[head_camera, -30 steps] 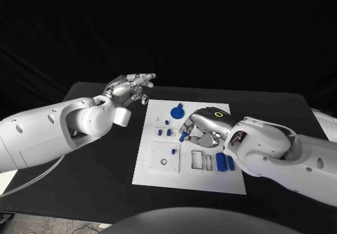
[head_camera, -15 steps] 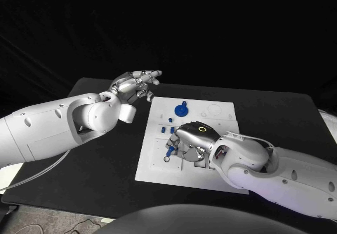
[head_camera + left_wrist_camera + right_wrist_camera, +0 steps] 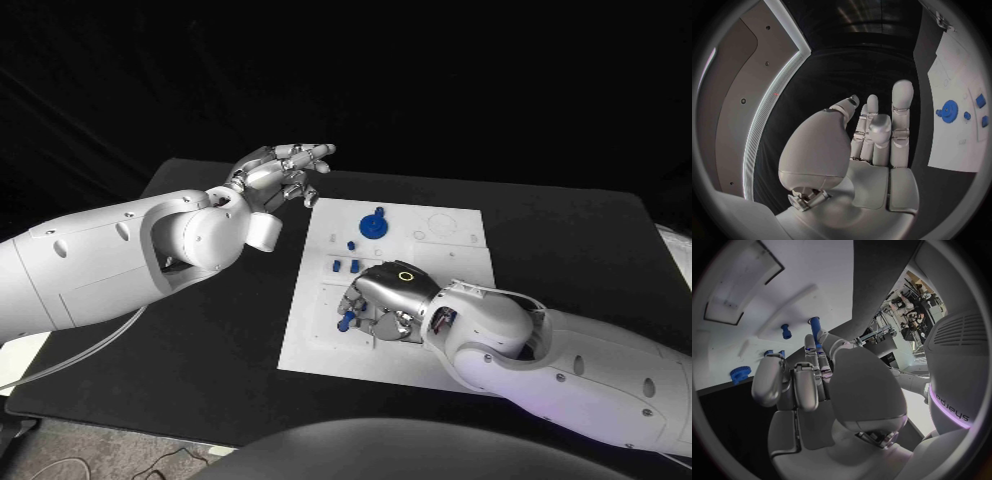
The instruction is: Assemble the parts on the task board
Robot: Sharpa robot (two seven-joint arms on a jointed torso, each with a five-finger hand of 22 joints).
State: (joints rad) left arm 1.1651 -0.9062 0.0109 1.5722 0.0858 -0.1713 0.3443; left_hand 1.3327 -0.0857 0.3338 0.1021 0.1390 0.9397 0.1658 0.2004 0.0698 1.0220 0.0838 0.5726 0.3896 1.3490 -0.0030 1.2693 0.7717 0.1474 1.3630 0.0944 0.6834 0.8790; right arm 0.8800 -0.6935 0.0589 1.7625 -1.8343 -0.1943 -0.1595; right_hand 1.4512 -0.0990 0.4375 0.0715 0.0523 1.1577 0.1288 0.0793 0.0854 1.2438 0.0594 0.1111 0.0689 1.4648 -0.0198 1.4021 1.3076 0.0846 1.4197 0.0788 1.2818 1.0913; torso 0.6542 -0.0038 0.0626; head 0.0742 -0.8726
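The white task board [image 3: 440, 228] lies in the middle of the black table. My right hand [image 3: 387, 300] hovers low over its near-left part and pinches a blue peg [image 3: 346, 320] at its fingertips; the same peg [image 3: 815, 326] sticks out past the fingers over the board [image 3: 773, 300] in the right wrist view. A blue gear [image 3: 371, 226] stands at the far end of the board, with small blue parts [image 3: 342, 266] just in front of it. My left hand [image 3: 283, 170] is raised beyond the board's far-left corner, fingers straight, holding nothing. The gear [image 3: 947, 109] also shows beside that hand [image 3: 873, 145].
A rectangular recess [image 3: 745, 277] is sunk in the board beneath the right hand. My right forearm [image 3: 577, 350] covers the board's near-right part. The black table [image 3: 562, 230] extends to the right of the board.
My right hand has carried the blue peg from the board's middle toward its near-left part and lower. The left hand has barely shifted.
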